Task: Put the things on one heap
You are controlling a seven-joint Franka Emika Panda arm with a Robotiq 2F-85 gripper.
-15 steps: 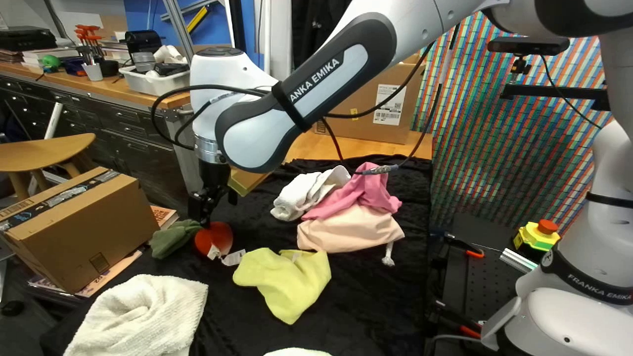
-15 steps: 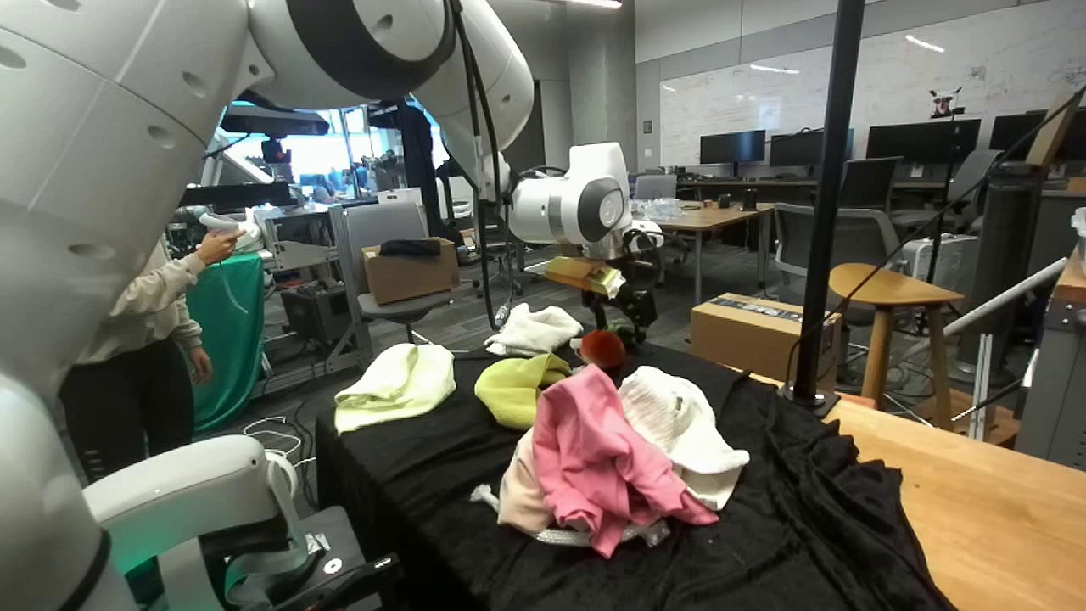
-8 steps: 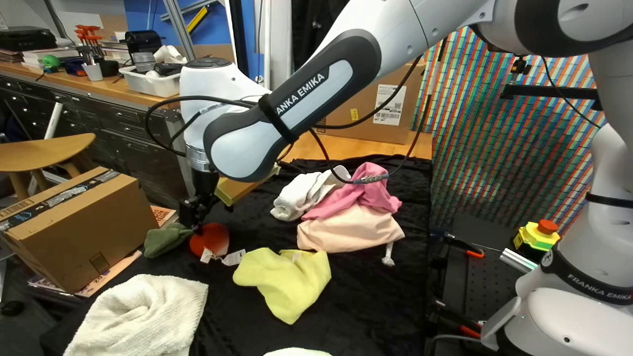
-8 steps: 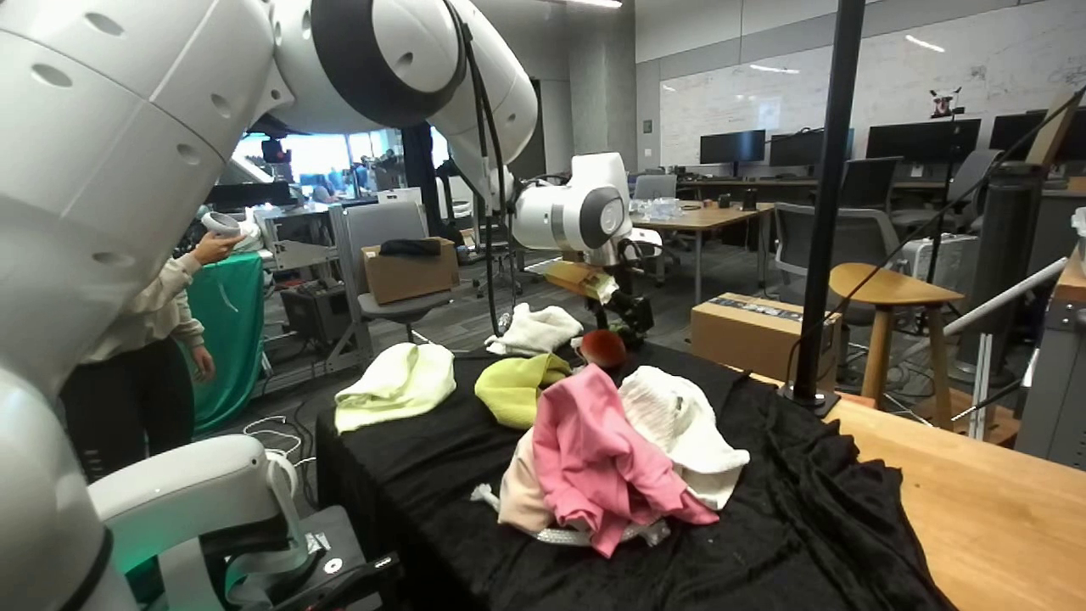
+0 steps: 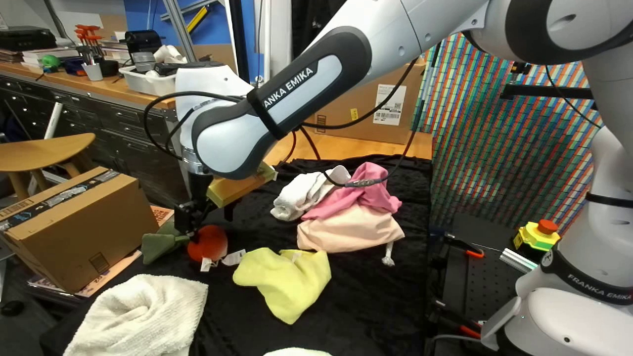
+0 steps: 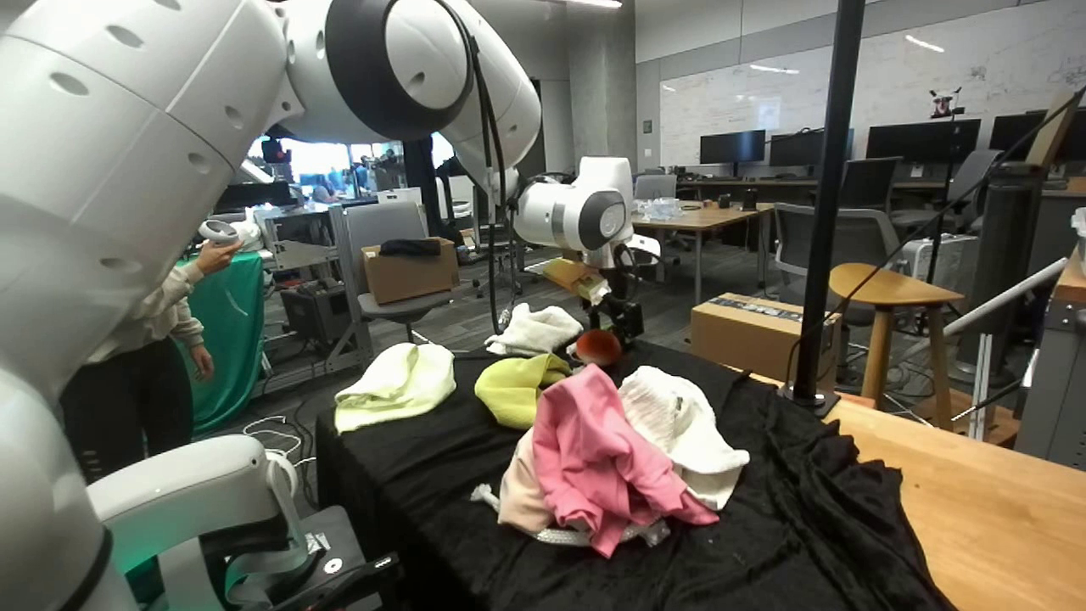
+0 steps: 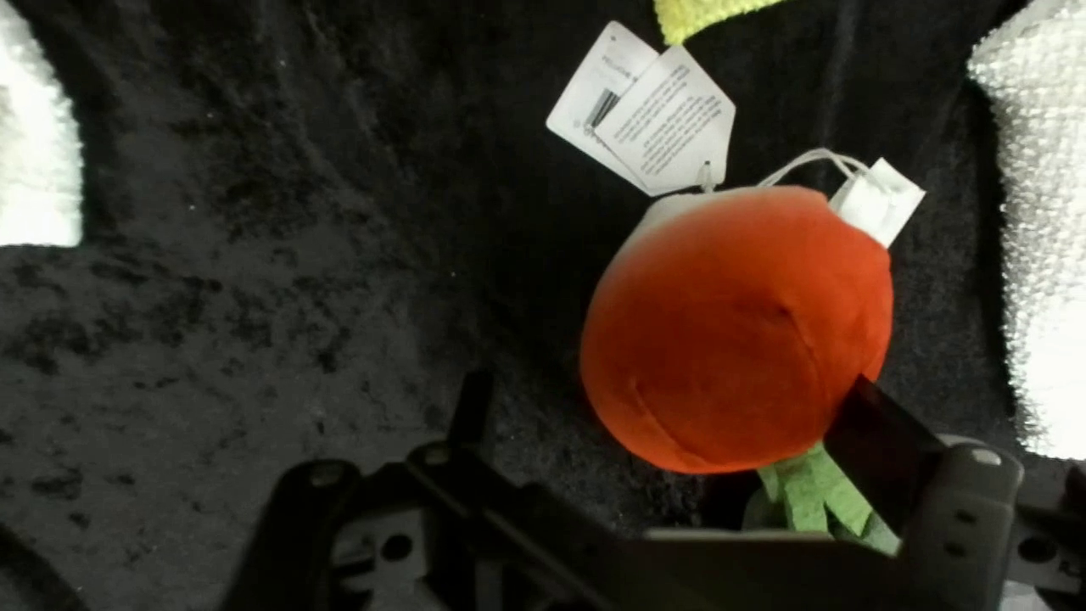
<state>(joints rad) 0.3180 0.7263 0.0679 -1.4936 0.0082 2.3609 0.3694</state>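
Black cloth (image 5: 373, 301) bearing a pink, peach and white heap (image 5: 348, 212)
A white towel (image 5: 143, 311), a pale yellow cloth (image 6: 399, 382) and a yellow-green cloth (image 5: 287, 282) lie off the heap, separate from each other. The gripper (image 7: 668, 383), jaws spread wide, holds nothing; in the wrist view one finger (image 7: 887, 450) overlaps the red-green plush (image 7: 738, 331), contact unclear. The plush lies near the yellow-green cloth, white tags (image 7: 674, 127) strung to it.

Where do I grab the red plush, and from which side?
I'd probably grip the red plush across its rounded middle, coming from above: it bulges up from the black cloth, top uncovered. Centre the open claw first; in the wrist view, the body sits nearer one finger.
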